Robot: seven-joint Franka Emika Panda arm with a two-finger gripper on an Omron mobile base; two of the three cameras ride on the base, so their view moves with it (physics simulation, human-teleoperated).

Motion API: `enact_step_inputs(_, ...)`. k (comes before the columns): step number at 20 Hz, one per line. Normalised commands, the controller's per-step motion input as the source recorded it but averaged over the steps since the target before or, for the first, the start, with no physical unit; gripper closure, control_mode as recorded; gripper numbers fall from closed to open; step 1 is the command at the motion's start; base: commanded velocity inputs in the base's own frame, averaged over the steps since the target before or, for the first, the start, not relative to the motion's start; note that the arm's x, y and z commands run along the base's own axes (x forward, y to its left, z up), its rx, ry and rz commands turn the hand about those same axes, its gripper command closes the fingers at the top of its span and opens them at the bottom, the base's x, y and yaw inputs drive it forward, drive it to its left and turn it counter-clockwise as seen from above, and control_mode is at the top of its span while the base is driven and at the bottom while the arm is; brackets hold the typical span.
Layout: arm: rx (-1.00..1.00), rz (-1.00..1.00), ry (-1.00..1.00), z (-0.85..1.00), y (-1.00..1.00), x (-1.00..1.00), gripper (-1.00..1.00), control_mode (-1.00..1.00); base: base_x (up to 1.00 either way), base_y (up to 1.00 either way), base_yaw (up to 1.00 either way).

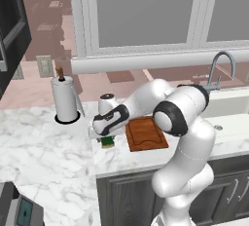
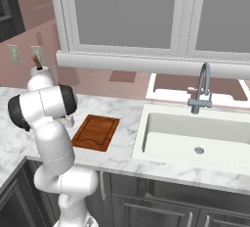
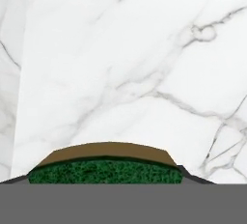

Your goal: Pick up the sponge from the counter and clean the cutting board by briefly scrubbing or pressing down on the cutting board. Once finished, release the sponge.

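One veined white marble counter [image 1: 53, 161]

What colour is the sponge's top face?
Dark green, over a yellowish-brown layer; the sponge shows best in the hand view, on the white marble counter.

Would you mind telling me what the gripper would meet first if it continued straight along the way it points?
Probably the white marble counter: the gripper points down at it, with the small green-and-yellow sponge apparently between its jaws, so the sponge would likely touch first.
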Motion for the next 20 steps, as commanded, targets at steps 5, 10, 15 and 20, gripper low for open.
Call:
enact_step_inputs(5, 0.00, 0.00, 0.00, -0.04, 0.00, 0.00, -1.00, -1.00, 0.00, 0.00, 0.00)
enact_step_inputs(10, 0.00, 0.00, 0.00, 0.00, 0.00, 0.00, -1.00, -1.00, 0.00, 0.00, 0.00)
enact_step_inputs(15, 0.00, 0.00, 0.00, 0.00, 0.00, 0.00, -1.00, -1.00, 0.00, 0.00, 0.00)
enact_step_inputs(20, 0.00, 0.00, -0.02, 0.44, 0.00, 0.00, -1.00, -1.00, 0.00, 0.00, 0.00)
